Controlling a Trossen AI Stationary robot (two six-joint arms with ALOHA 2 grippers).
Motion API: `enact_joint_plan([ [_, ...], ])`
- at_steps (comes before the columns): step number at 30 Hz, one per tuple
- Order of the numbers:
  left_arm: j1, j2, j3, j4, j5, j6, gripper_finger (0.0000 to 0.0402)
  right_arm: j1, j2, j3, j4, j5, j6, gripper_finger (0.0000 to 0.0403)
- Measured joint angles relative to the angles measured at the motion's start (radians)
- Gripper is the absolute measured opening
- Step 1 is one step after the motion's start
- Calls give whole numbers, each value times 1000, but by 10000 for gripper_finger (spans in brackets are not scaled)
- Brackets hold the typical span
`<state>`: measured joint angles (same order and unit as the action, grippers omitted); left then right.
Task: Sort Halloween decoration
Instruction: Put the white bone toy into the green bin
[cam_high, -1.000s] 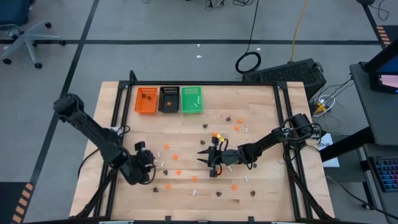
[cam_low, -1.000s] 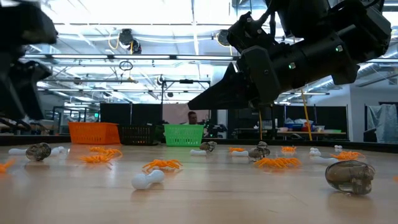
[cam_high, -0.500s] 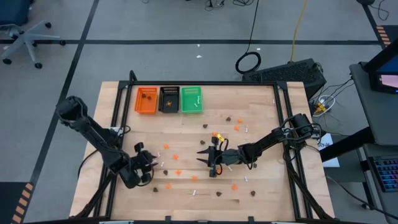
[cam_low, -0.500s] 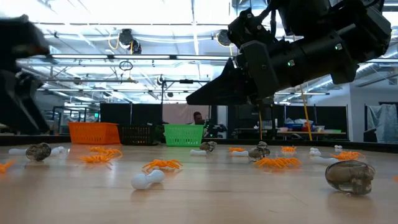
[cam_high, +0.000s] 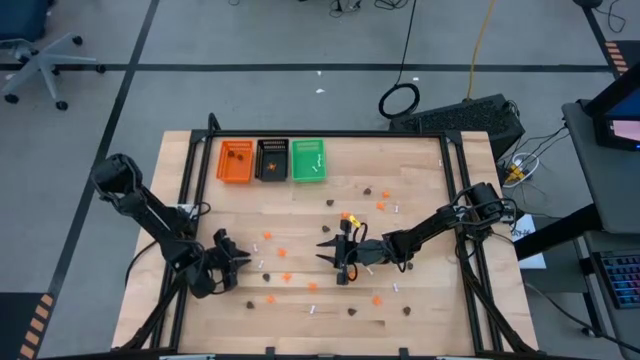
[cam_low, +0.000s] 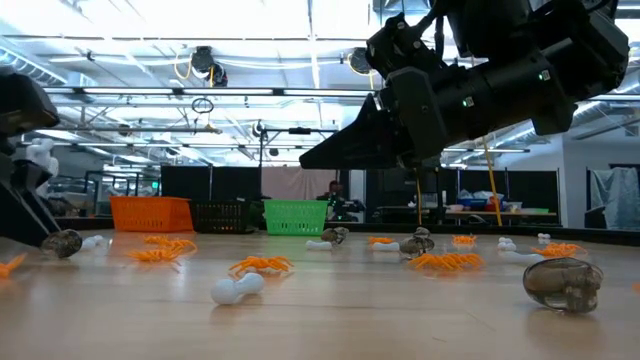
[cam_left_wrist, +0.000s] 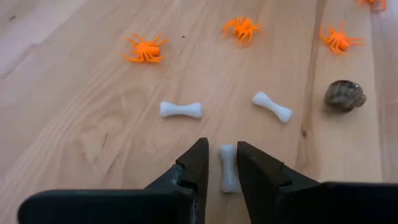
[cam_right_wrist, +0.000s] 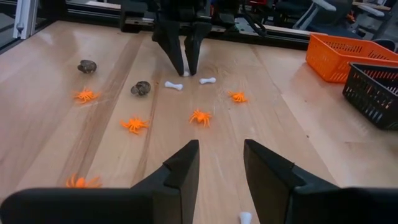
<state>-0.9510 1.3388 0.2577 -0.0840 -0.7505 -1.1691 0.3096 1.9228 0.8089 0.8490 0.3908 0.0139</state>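
The left hand (cam_left_wrist: 219, 167) is down at the table (cam_high: 420, 175), near its left side, with its two dark fingers narrowed around a small white bone (cam_left_wrist: 227, 167). The bone lies lengthwise in the gap and the fingers stand just beside it on either side; whether they already pinch it cannot be told.

Two more white bones (cam_left_wrist: 181, 109) lie just ahead of that hand, each a short stick with knobbed ends. Beyond them sit orange spiders (cam_left_wrist: 145, 48) with thin splayed legs, and a dark brown skull-like lump (cam_left_wrist: 345, 96), rounded and mottled. The same three kinds of trinket are scattered across the middle and front of the table.

The right hand (cam_right_wrist: 219, 163) hangs above the table's middle, fingers partly apart with nothing between them, pointing toward the left hand.

At the table's far edge stand three small trays side by side: orange (cam_high: 236, 161), black (cam_high: 271, 160) and green (cam_high: 308, 160). The orange and black trays each hold a few small pieces.
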Motion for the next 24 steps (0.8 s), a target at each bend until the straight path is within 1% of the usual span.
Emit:
enact_joint_plan([
  [6, -10, 22, -3, 19, -8, -3, 122, 0, 0, 0, 0, 0, -8, 112],
  [9, -12, 61, -1, 29, -18, -33, 127, 0, 0, 0, 0, 0, -18, 112],
  [12, -12, 111, 0, 46, -40, -52, 105, -1, 0, 0, 0, 1, -28, 112],
  [17, -12, 161, 0, 80, -70, -53, 19, -3, 0, 0, 0, 1, -30, 112],
  [18, -15, 164, 0, 80, -71, -56, 13, -3, 0, 0, 0, 1, -29, 112],
  [24, -27, 152, 3, 79, -94, -52, 7, -3, 0, 0, 0, 0, -35, 112],
])
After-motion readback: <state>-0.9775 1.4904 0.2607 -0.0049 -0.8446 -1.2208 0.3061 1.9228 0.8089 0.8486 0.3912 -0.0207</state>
